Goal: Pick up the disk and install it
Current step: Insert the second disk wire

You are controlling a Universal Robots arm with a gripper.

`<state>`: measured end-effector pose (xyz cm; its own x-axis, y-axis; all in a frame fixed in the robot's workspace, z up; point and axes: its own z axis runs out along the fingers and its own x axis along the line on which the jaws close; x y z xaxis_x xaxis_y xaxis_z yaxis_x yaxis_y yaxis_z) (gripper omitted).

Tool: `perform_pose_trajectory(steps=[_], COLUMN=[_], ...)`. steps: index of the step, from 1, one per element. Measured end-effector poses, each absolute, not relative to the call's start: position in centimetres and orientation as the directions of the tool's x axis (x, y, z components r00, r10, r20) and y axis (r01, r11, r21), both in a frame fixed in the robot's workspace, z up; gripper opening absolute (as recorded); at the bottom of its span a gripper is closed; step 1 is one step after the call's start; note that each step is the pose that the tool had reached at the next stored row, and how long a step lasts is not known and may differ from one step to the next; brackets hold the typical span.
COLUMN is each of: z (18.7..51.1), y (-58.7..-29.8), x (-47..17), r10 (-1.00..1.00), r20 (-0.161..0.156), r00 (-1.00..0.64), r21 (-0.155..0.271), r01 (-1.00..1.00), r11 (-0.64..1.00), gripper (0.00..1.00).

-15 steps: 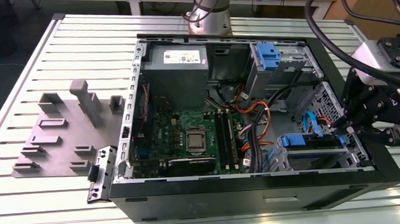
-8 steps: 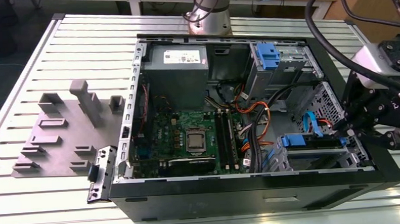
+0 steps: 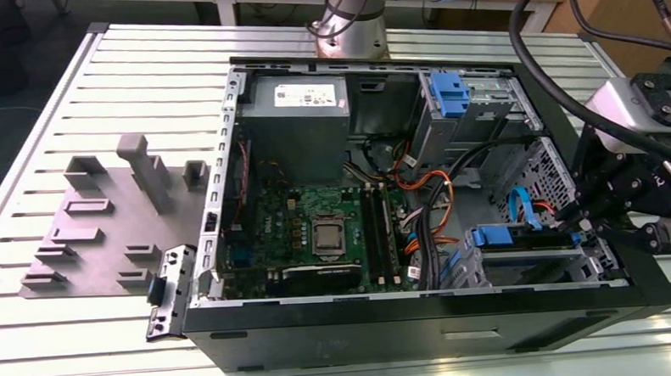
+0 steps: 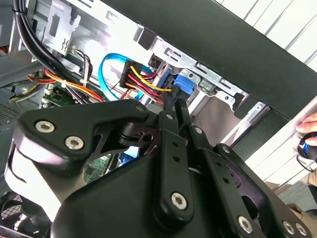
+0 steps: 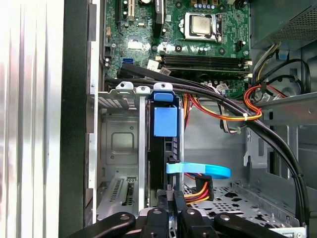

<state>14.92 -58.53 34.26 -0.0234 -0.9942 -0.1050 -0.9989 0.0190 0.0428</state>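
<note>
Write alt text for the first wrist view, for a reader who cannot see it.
The claw sits at the edge of a blue-railed disk standing on edge in a metal drive cage inside an open computer case. A light-blue data cable and red-yellow-black power wires plug into the disk, with the green motherboard beyond.

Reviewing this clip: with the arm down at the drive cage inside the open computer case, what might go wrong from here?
Two risks stand out. The gripper sits close to the blue data cable and the red-yellow power wires at the back of the disk, so a move might snag or unplug them. The disk stands in a narrow slot of the metal cage; a slight tilt may jam its blue carrier there.
</note>
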Motion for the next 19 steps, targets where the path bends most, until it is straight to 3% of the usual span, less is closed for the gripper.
perform_pose_trajectory(steps=[6,7,19], z=[34.23,34.23,33.7], y=[-58.54,-58.53,-58.53], x=[14.92,14.93,14.87], r10=[-0.994,-0.994,-0.994], r20=[-0.105,-0.105,-0.105], r00=[-0.023,-0.023,-0.023], r21=[0.043,0.043,0.044], r01=[-0.999,-0.999,-0.999], r11=[0.019,0.019,0.019], gripper=[0.18,0.24,0.24])
